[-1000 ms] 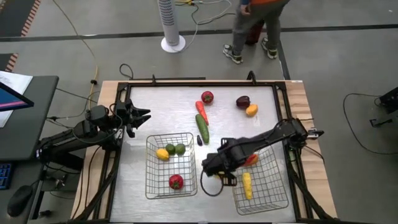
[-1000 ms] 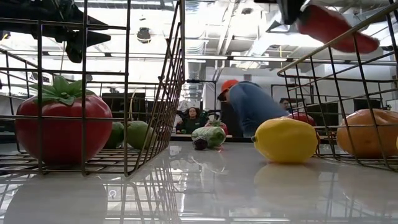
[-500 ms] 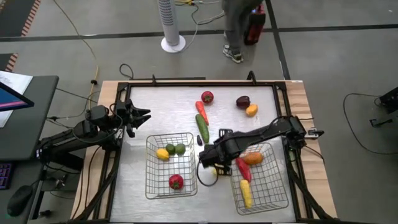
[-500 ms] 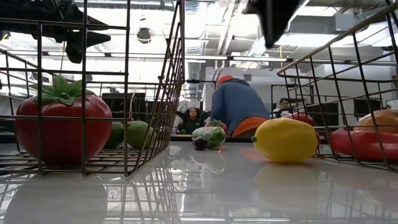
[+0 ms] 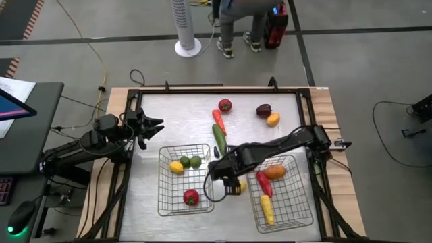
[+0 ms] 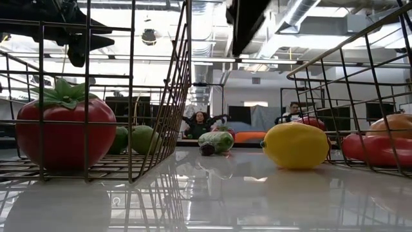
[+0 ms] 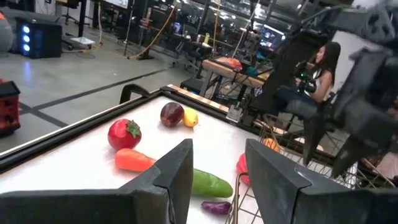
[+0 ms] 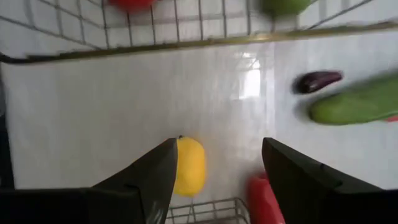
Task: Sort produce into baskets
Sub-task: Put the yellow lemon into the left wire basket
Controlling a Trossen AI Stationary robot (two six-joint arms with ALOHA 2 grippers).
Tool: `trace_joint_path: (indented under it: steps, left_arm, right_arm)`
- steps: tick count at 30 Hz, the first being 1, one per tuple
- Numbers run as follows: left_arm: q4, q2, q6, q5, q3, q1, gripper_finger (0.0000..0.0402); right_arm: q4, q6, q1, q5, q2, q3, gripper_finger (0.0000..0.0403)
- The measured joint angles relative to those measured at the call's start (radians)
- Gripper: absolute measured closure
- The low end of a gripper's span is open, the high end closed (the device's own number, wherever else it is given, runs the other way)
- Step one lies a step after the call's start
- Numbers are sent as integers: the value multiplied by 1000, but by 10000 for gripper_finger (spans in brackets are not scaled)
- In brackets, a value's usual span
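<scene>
My right gripper [image 5: 214,170] [image 8: 219,155] hangs open above the gap between the two wire baskets, left basket [image 5: 164,202] and right basket [image 5: 305,210]. A yellow lemon [image 8: 189,165] [image 5: 239,185] lies on the table below it, beside the right basket's wall. The left basket holds a red tomato [image 6: 64,132], a yellow piece [image 5: 176,167] and two green ones [image 5: 190,162]. The right basket holds a red pepper [image 5: 262,183], an orange piece [image 5: 275,171] and yellow corn [image 5: 268,209]. My left gripper [image 5: 154,125] [image 7: 217,163] waits open at the table's left.
Loose on the table beyond the baskets lie a cucumber [image 5: 220,139], a carrot [image 5: 218,120], a small purple eggplant [image 8: 318,81], a red tomato [image 5: 225,104], a maroon piece [image 5: 263,110] and an orange-yellow piece [image 5: 273,119]. A person stands beyond the far edge [image 5: 236,27].
My right gripper has opened and let go of the red pepper, which has dropped into the right basket and lies beside the orange piece. The gripper has then moved toward the table's left, off the basket and over the gap between the baskets, tipping steeper downward.
</scene>
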Motion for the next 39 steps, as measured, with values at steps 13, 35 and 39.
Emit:
trace_joint_path:
  steps: [13, 35, 39]
  left_arm:
    - [3, 0, -15, -12, 0, 0, 269]
    - [-2, 0, -15, -12, 0, 0, 269]
    - [-2, 0, -15, -12, 0, 0, 269]
  right_arm:
    - [154, 82, 69, -56, 1, -191, 137]
    - [-15, 2, 65, -79, 191, -177, 137]
    - [-21, -1, 67, -80, 204, -176, 137]
